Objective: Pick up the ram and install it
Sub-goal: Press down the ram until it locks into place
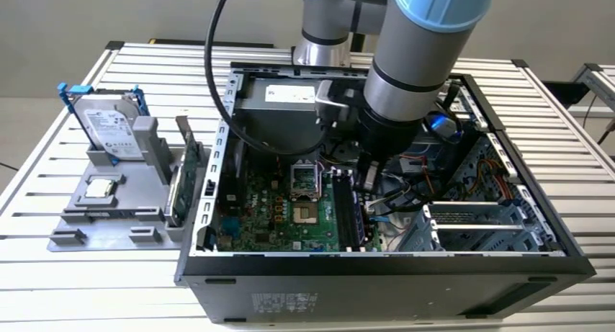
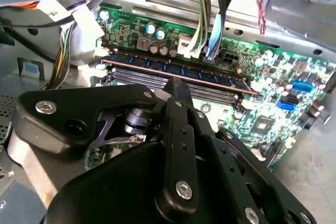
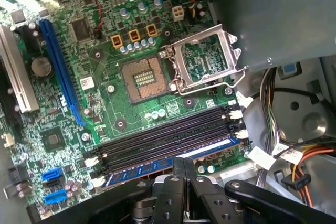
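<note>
The black metal gripper has its fingers pressed together, holding nothing, tips on the ram, a thin stick seated in a slot on the green motherboard.

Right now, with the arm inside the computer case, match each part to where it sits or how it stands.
Parts:
1. ram
2. hard drive
3. processor chip
4. CPU socket

Places or states:
A. lying flat on the grey holder
B. in a memory slot, at the tips of the gripper
C. standing upright in the grey holder
D. open and empty on the motherboard

Pairs: 1-B, 2-C, 3-A, 4-D
</note>
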